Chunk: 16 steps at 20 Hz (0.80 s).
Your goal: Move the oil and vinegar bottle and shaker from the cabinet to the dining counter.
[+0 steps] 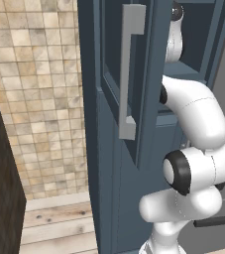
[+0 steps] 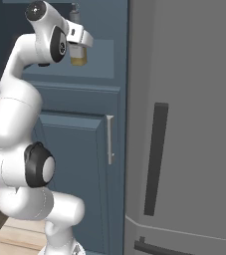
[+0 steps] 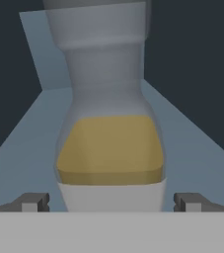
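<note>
1. The bottle (image 3: 111,148) stands upright on the shelf (image 3: 202,148) inside the open cabinet (image 1: 109,198). In the hand view it sits between the two fingertips (image 3: 32,202), one at each side of its lower body.
2. The hand (image 2: 79,47) is open wide and grips nothing; I judge that the pads are not yet touching the glass.
3. Risk: the body of the bottle is rounded and becomes narrow toward the neck. If the hand closes too high, the pads could slide on the slope and the bottle could tip or slip out.
4. Risk: if the hand pushes further forward before it closes, the palm could knock the bottle deeper into the cabinet or turn it over on the shelf.
5. Risk: the open door with its grey handle (image 1: 128,74) stands just beside the arm in the left base view. A wide swing when the arm pulls out could hit the door or the shelf edge and shake the bottle loose.
6. Pose: the arm rises from the base, bends at the elbow, and reaches up and forward into the upper compartment. The wrist holds the hand tilted downward, pointing into the cabinet at the height of the bottle.
7. I cannot make out the shaker.
</note>
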{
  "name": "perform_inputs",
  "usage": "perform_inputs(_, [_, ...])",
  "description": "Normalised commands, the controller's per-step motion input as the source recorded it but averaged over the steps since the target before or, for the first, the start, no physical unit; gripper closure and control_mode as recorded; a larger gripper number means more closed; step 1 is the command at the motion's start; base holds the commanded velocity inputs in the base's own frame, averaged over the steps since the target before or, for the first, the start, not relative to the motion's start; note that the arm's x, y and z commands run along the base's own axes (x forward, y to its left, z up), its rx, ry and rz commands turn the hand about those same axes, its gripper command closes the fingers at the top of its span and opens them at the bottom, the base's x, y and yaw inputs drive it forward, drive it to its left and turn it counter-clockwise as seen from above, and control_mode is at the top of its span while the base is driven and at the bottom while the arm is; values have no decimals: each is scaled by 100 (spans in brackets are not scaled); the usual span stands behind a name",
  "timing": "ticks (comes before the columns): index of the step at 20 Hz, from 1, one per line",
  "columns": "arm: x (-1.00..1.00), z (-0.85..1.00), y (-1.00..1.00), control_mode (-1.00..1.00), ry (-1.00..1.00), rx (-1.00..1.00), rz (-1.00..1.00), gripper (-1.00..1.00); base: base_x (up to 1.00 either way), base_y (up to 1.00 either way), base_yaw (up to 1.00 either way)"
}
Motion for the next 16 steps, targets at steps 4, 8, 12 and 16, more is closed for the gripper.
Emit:
perform_inputs(4, [6,0,0,-100,0,0,-1,-100,0,0,0])
perform_inputs(8, [7,0,0,-100,0,0,-1,-100,0,0,0])
perform_inputs(12, [7,0,0,-100,0,0,-1,-100,0,0,0])
perform_inputs(16, [4,0,0,-100,0,0,-1,-100,0,0,0])
